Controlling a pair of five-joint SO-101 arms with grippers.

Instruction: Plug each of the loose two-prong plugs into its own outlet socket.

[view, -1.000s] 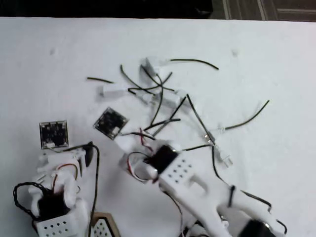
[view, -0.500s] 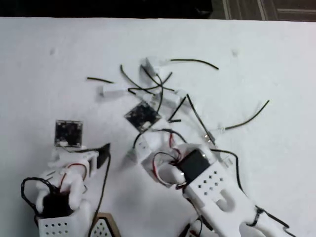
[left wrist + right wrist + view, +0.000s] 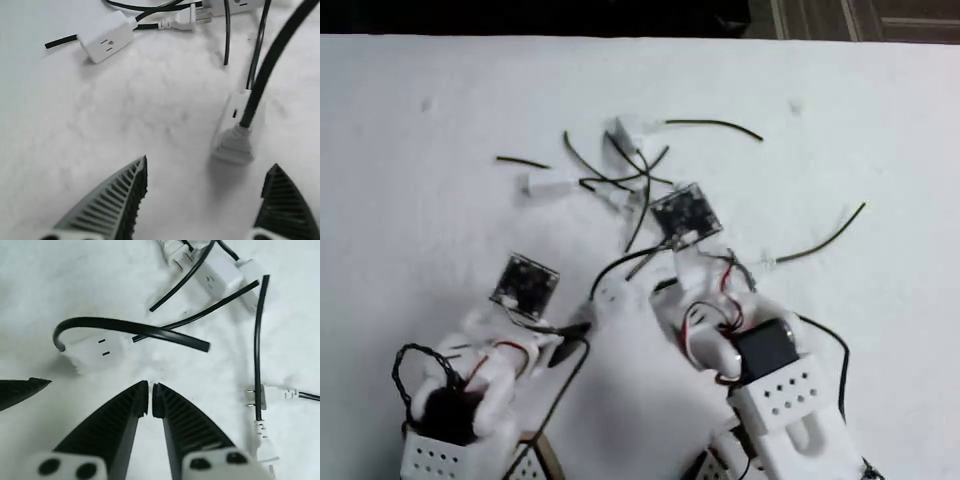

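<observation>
The left pincer (image 3: pixel 200 207) hangs low over the white worktop (image 3: pixel 100 125) with its jaws wide apart and nothing between them. A socket (image 3: pixel 234 131) on a black cord (image 3: pixel 265 65) lies just ahead of it, between the two arms. The right pincer (image 3: pixel 150 390) is closed tight (on nothing) just short of that socket. A loose plug (image 3: pixel 254 399) lies near the right pincer, prongs bare and unplugged. A second socket (image 3: pixel 106 37) sits farther off among tangled cords.

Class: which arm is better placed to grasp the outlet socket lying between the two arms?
Left, probably: the left end effector is open with the outlet socket just ahead of it; the right end effector is shut.
</observation>
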